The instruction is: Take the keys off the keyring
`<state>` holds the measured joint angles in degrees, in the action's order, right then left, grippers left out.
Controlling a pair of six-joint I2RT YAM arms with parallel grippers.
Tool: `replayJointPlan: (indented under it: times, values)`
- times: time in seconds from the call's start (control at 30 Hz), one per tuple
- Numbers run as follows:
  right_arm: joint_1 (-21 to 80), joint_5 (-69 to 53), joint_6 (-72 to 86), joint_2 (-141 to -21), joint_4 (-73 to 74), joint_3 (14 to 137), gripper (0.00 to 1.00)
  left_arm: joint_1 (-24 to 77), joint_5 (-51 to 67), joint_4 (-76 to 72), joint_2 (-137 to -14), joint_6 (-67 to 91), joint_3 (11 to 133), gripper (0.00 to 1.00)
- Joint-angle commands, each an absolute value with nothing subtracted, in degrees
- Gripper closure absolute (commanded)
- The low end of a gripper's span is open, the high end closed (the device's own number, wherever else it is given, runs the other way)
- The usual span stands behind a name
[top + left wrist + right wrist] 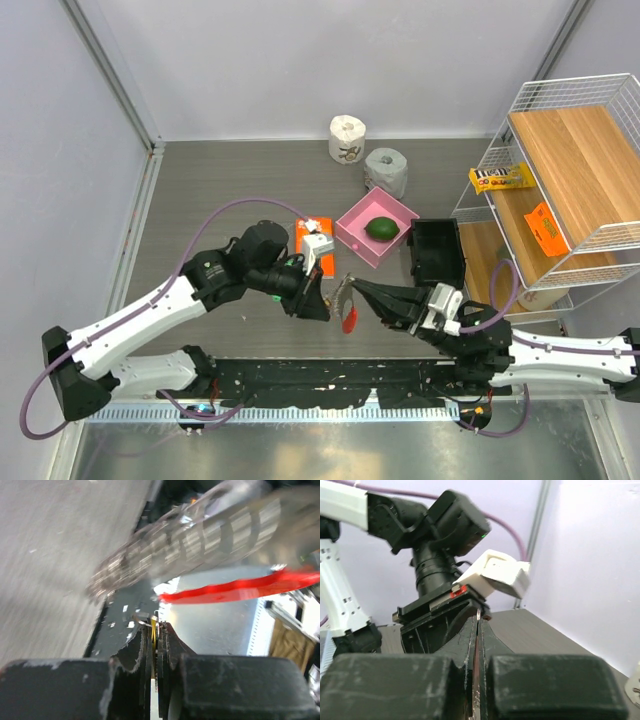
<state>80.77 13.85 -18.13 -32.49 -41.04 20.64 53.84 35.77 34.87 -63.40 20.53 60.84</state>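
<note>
Both claws clenched above the bench, keyring hanging between them.

Your left claw (318,303) is clamped on a thin yellow sliver (154,626), probably a key's tag. Your right claw (358,290) is squeezed tight, nearly tip to tip with the left, and you cannot tell what it pinches. The red keyring (350,318) dangles just under the right claw's tip, off the bench (230,180). From the left wrist it runs just above and ahead of the left claw's tips, with the silvery chain (200,537) above that. The keys proper do not show. The step in hand looks like working one key off the loop. Hold the right claw fixed as anchor and draw the left along the loop's line toward its opening, not straight away. Pull slowly, since a hard tug may slip the tag.
</note>
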Motion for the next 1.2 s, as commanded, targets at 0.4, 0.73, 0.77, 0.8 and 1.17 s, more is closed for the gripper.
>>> replayJointPlan:
  times: [0.4, 0.73, 0.77, 0.8, 1.17]
  values:
    - [80.6, 33.3, -15.6, -22.1, -29.5, 18.3, 0.95, 31.1, -0.3, 30.2, -65.4, 19.7, 50.1, 0.99]
    - [80.5, 40.2, -13.6, -26.8, -22.4, 22.3, 0.95, 27.2, -5.6, 27.7, -71.5, 22.6, 54.6, 0.01]
    - [80.2, 41.0, -13.4, -27.6, -20.1, 23.2, 0.95, 27.2, -6.1, 25.6, -69.0, 23.2, 52.6, 0.00]
    - [80.2, 41.4, -12.5, -29.4, -19.0, 24.6, 0.95, 27.2, -5.6, 23.4, -66.9, 23.2, 50.7, 0.01]
    - [62.5, 24.8, -1.6, -45.7, -9.3, 34.7, 0.95, 27.2, -6.1, 20.9, -48.8, 26.5, 40.2, 0.00]
